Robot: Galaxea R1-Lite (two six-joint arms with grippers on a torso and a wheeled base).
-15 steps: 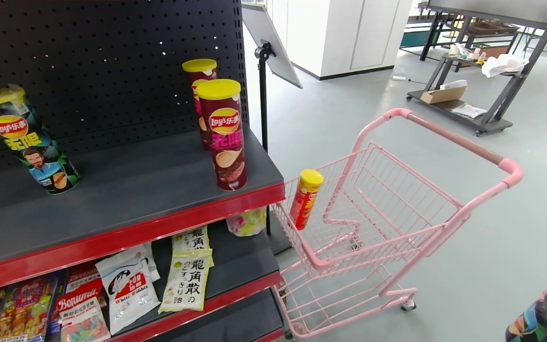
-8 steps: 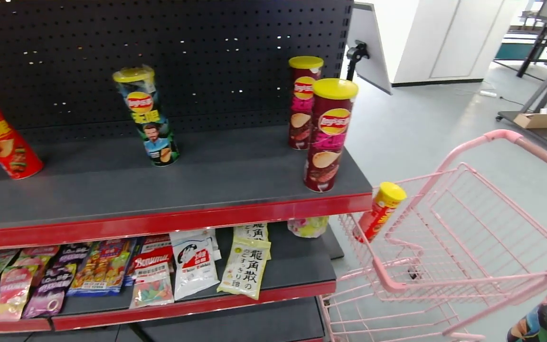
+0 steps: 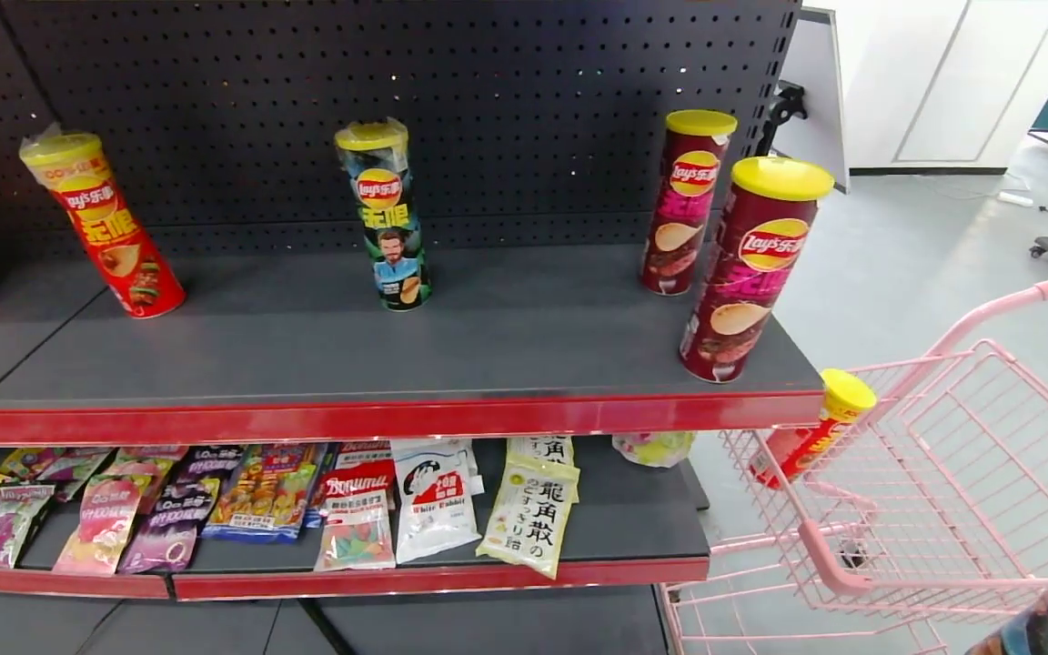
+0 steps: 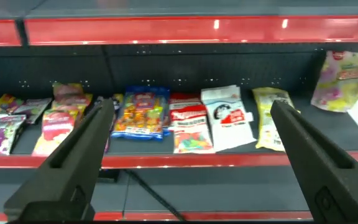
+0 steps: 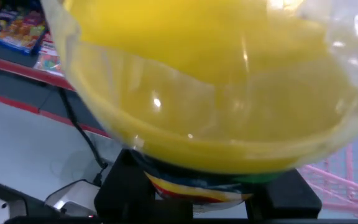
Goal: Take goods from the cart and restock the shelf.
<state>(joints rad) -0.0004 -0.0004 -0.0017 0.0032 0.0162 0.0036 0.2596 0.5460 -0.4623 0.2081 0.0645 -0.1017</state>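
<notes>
Before me the upper shelf (image 3: 506,350) carries a red chip can (image 3: 105,227), a green chip can (image 3: 389,218) and two maroon chip cans (image 3: 747,273). Snack bags (image 3: 433,509) lie along the lower shelf (image 3: 638,528).

A white board (image 3: 817,91) is held by a black stand (image 3: 786,102). To the right of the board, white cabinet doors (image 3: 952,82) are seen (edged below by a dark strip). Grey floor (image 3: 906,264) is spread beneath the board, and a white cable (image 3: 1015,196) is laid there, right of the board.

Free shelf (image 3: 533,350) between green can (image 3: 389,223), maroon can (image 3: 686,209)
</notes>
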